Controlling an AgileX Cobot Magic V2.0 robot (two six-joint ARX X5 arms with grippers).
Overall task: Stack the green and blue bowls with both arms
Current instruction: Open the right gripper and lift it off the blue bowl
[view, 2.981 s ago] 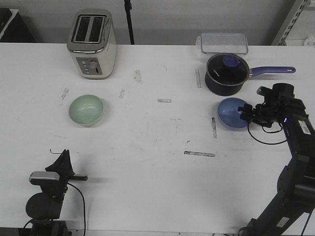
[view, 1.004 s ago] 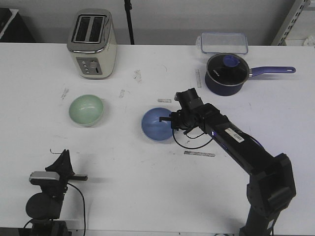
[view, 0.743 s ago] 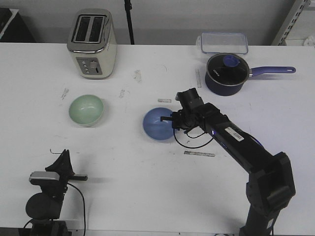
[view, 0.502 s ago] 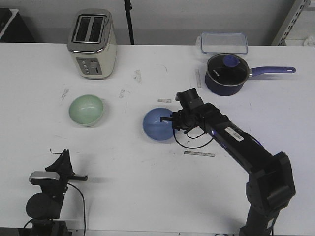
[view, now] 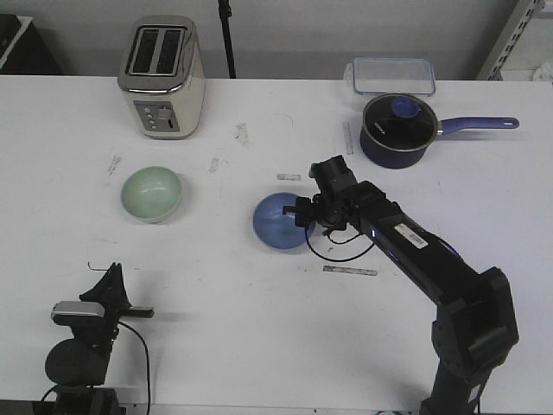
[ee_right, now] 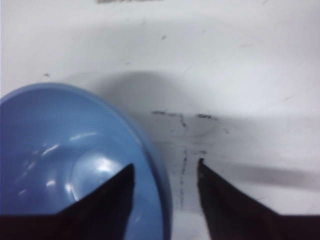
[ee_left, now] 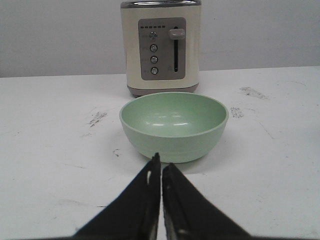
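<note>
Release looks underway: right gripper (view: 301, 212) spread astride blue bowl (view: 278, 223)'s rim; left gripper (ee_left: 161, 172), pinched together, should next take green bowl (view: 151, 193).

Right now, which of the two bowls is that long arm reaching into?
The blue bowl mid-table: the right gripper straddles its rim, open. The green bowl sits alone near the toaster.

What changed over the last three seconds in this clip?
The right pincer carried the blue bowl from beside the saucepan leftward to mid-table, then opened; its fingers now straddle the rim. The green bowl, toaster and shut left pincer stayed put.
</note>
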